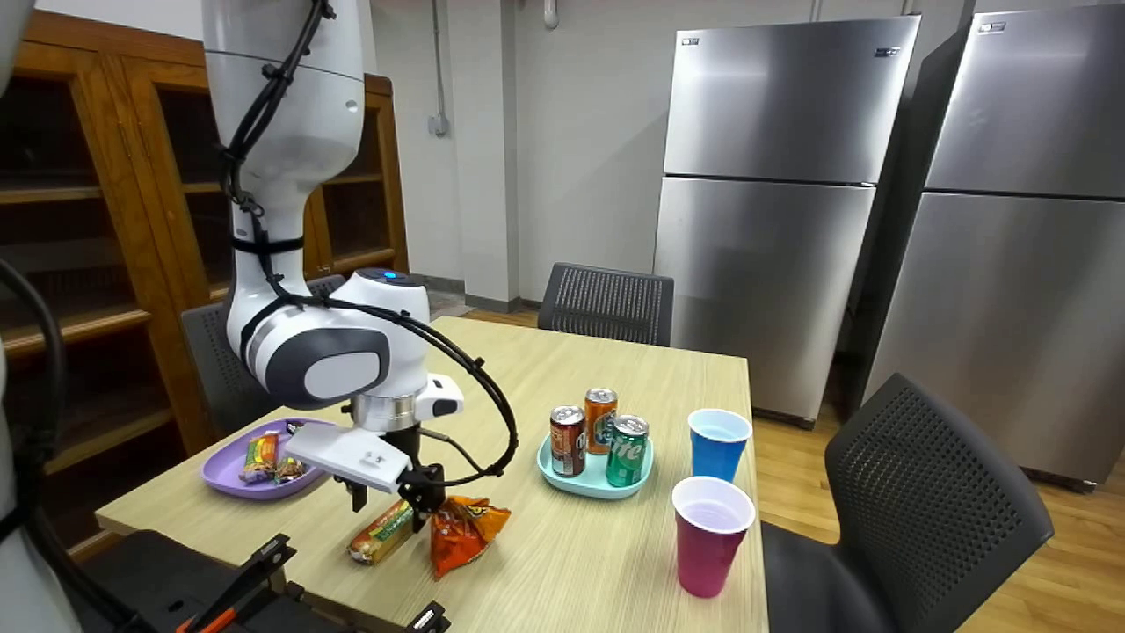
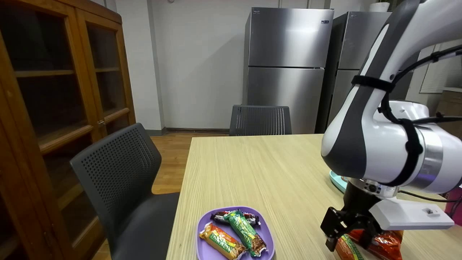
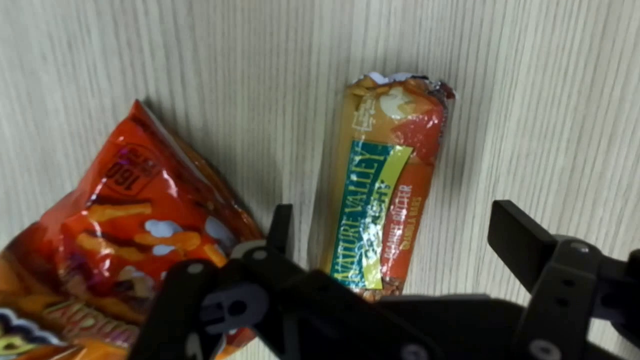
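Observation:
My gripper (image 3: pixel 392 215) stands open above the table, its fingers well apart. Between and below them lies a granola bar (image 3: pixel 375 200) in an orange, green and red wrapper, flat on the wood; no finger appears to touch it. Its near end is hidden behind the gripper body in the wrist view. Close to the left finger (image 3: pixel 282 225) there is a red-orange snack bag (image 3: pixel 125 225), partly covered by the gripper linkage. Both exterior views show the gripper (image 1: pixel 389 512) low over the bar (image 1: pixel 378 538), with the bag (image 1: pixel 464 532) right beside it.
A purple plate (image 2: pixel 207 251) holds several wrapped bars. On a teal plate (image 1: pixel 580 486) stand three soda cans. A blue cup (image 1: pixel 716 453) and a magenta cup (image 1: pixel 710 549) stand near the table edge. Dark chairs (image 1: pixel 932 492) surround the table (image 2: pixel 231 173).

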You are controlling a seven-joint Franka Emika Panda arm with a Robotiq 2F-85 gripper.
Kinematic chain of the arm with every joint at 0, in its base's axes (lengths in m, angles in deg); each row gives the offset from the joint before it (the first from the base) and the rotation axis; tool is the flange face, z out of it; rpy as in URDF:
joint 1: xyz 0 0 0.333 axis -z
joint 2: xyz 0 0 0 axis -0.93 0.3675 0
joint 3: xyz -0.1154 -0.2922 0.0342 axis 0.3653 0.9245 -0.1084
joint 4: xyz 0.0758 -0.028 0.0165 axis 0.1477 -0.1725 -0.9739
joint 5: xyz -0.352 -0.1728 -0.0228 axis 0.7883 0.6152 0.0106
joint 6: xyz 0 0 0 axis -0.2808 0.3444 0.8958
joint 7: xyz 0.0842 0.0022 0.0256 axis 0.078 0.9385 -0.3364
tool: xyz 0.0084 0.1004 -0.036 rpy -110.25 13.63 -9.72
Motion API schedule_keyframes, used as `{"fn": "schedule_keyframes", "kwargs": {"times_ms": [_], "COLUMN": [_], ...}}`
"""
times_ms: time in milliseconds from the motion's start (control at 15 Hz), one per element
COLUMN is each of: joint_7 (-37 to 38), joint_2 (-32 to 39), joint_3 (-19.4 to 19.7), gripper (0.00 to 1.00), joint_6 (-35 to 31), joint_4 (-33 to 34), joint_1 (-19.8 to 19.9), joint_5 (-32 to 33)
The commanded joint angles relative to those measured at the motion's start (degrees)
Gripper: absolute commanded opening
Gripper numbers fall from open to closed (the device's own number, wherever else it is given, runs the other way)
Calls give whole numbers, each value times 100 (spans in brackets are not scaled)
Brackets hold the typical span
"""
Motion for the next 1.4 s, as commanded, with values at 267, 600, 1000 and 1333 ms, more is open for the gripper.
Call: {"fn": "schedule_keyframes", "kwargs": {"times_ms": [267,600,1000,1333], "joint_7": [54,58,-15,-194], "joint_2": [269,290,12,-637], "joint_3": [-57,-60,-208,-764], "gripper": [74,35,17,17], "joint_6": [-296,-317,-135,97], "joint_4": [115,139,-3,-255], "joint_1": [55,67,229,546], "joint_5": [-60,-57,-13,69]}}
